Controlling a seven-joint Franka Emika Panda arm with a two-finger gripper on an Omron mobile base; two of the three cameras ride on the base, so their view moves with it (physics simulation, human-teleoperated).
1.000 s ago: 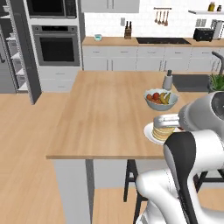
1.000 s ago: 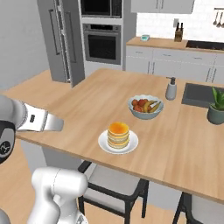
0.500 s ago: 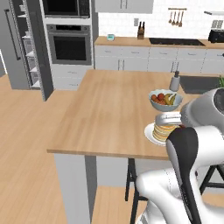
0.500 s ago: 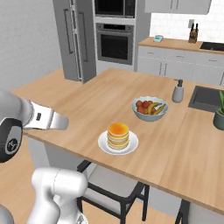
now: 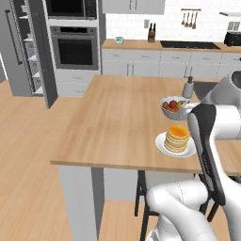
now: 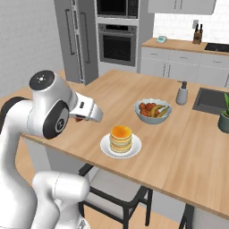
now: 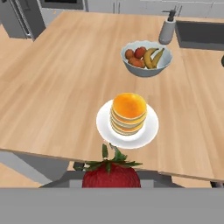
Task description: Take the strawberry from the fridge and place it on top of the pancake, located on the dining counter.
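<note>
— Where do the two base views look from?
— Behind the arm, left and right, facing down across the dining counter; both share the pancake.
— And the hand view?
— Closer, above the pancake.

From my station I see a kitchen with a light wooden plank floor. A black-fronted wall oven sits in a tall grey surround with a microwave above it. White cabinets run along the back wall under a wooden top, carrying a dark cooktop and a knife block. White tiled wall behind, utensils hanging on it. Dark stool beside the island.
</note>
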